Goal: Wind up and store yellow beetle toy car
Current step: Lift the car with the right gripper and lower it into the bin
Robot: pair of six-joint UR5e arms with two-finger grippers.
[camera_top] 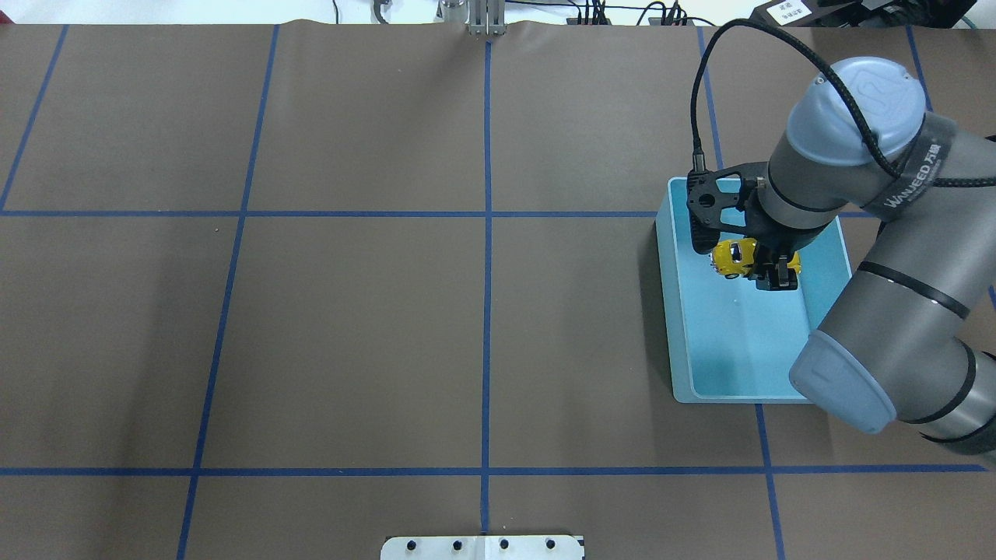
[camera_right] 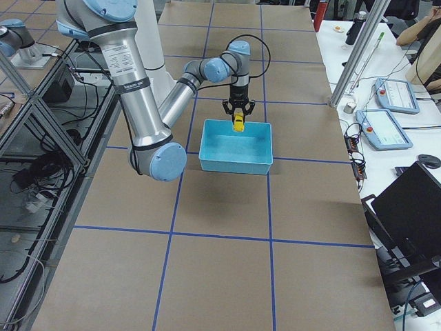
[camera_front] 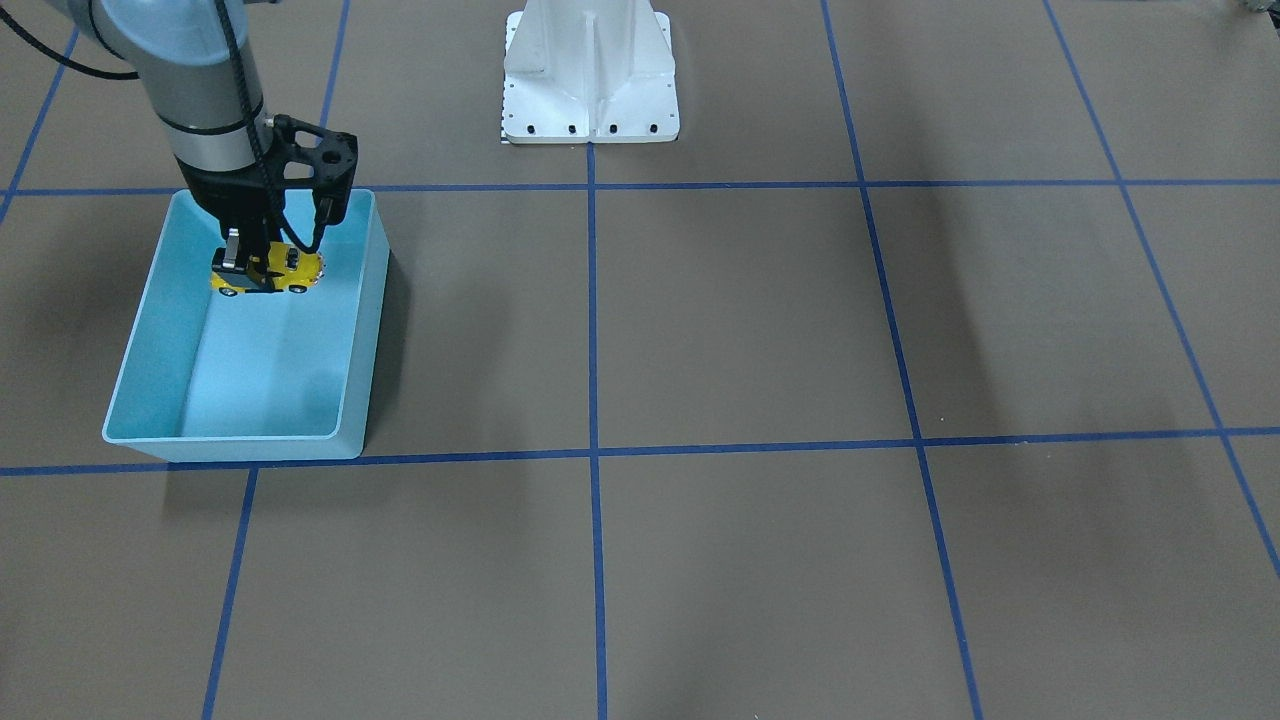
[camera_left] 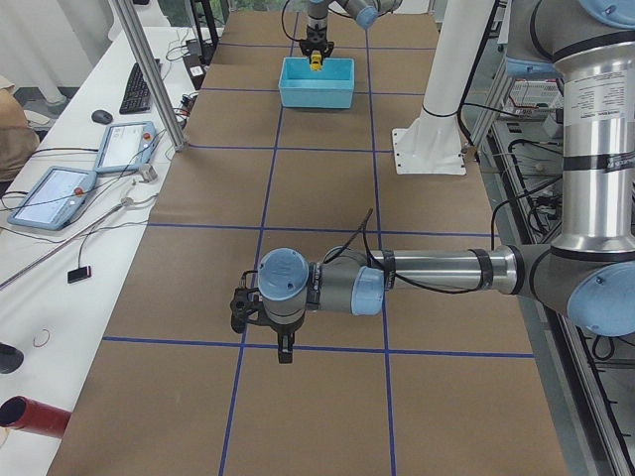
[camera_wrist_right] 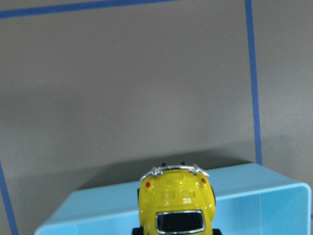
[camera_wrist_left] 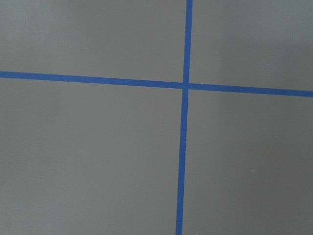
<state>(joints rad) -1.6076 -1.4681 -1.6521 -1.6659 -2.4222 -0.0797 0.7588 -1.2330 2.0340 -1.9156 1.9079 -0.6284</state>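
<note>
The yellow beetle toy car (camera_front: 270,273) hangs in my right gripper (camera_front: 256,268), which is shut on its sides. It is held over the light-blue bin (camera_front: 368,330), clear of the bin's floor. The overhead view shows the car (camera_top: 734,257) in the gripper (camera_top: 761,263) above the bin (camera_top: 739,358). The right wrist view shows the car's rear (camera_wrist_right: 177,198) with the bin's wall (camera_wrist_right: 264,196) beyond it. My left gripper (camera_left: 282,349) hovers over bare table far from the bin and shows only in the exterior left view, so I cannot tell its state.
The white robot base mount (camera_front: 590,90) stands at the table's robot side. Blue tape lines (camera_wrist_left: 185,147) grid the brown table. Side desks hold tablets (camera_left: 55,195) and a metal post (camera_left: 149,89) beyond the table's edge.
</note>
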